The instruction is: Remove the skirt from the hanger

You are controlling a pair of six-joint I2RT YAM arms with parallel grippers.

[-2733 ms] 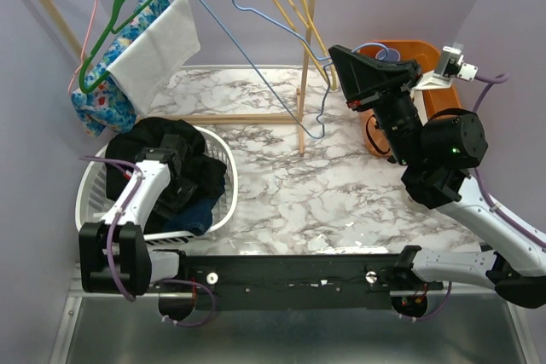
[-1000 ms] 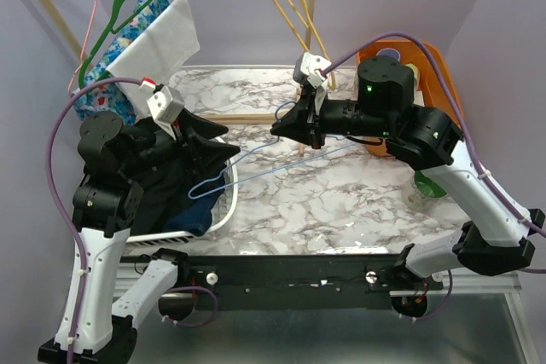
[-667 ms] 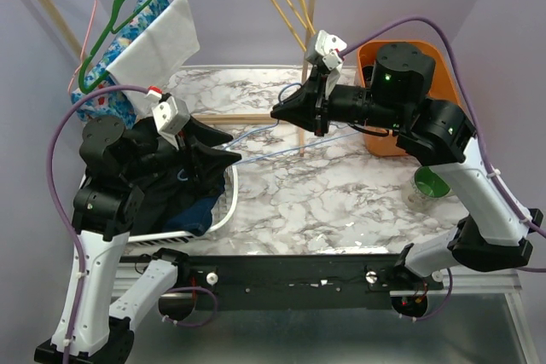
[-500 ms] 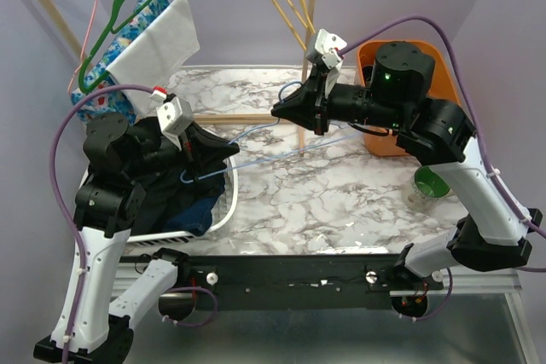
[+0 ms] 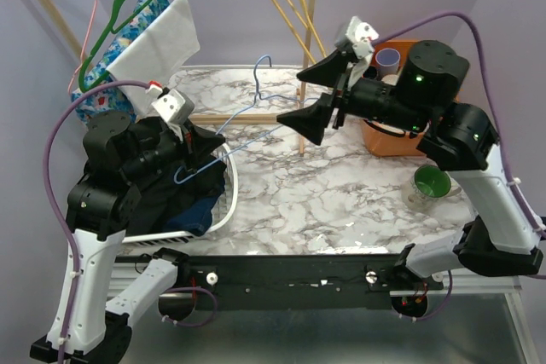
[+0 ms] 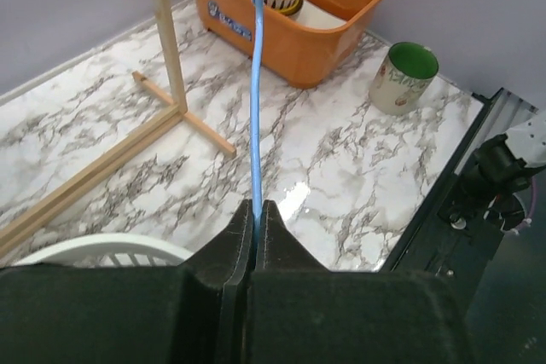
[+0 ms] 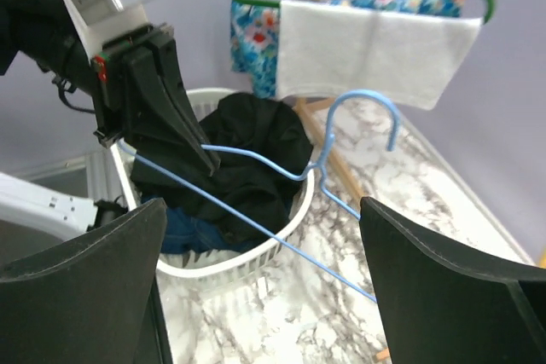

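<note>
The thin light-blue hanger (image 5: pixel 258 83) hangs bare in the air between the two arms, its hook pointing up. My left gripper (image 5: pixel 209 151) is shut on one end of its wire, above the white basket (image 5: pixel 231 202). In the left wrist view the hanger wire (image 6: pixel 256 83) runs straight out from between the closed fingertips (image 6: pixel 270 219). The black skirt (image 7: pixel 252 147) lies bunched in the basket (image 7: pixel 256 255), off the hanger (image 7: pixel 256 155). My right gripper (image 5: pixel 292 98) stands wide open just right of the hook, touching nothing.
A wooden rack (image 5: pixel 309 49) crosses the back, carrying a green hanger (image 5: pixel 128 6) with white cloth, a floral garment (image 5: pixel 98 108) and a yellow hanger (image 5: pixel 290 2). An orange bin (image 5: pixel 392 138) with cups and a green mug (image 5: pixel 431 183) stand at the right.
My right gripper has opened, let go of the hanger and drawn back to the right. My left gripper has shut on the hanger wire. The hook has swung upward.
</note>
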